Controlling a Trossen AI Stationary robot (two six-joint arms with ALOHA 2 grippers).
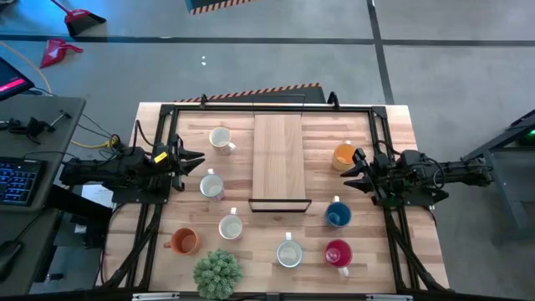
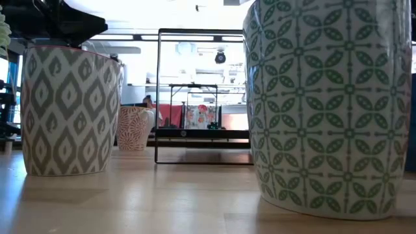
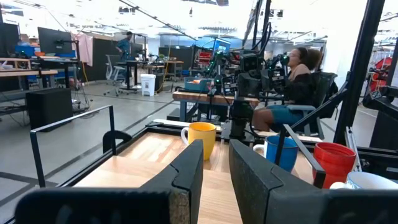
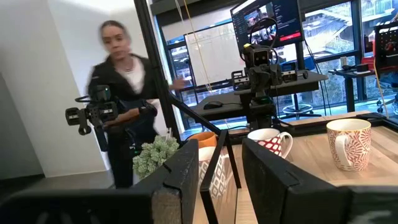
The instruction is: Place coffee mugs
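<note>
Spanning the centre, a smooth rectangular wooden board (image 1: pixel 277 159) splits the coffee mugs (image 1: pixel 231 227): glazed round ceramics with side handles, cream, orange, blue and red, scattered either side. Left gripper (image 1: pixel 194 160) and right gripper (image 1: pixel 351 171) hover empty, fingers slightly parted.

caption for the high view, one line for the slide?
Eight mugs ring a wooden rack on the table; left hand and right hand wait empty at opposite sides.

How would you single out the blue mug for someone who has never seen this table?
Find the long wooden board lying mid-table. Just off its near right corner, beside the right arm, sits the blue mug. It is the only blue one, between the orange mug and the red mug.
</note>
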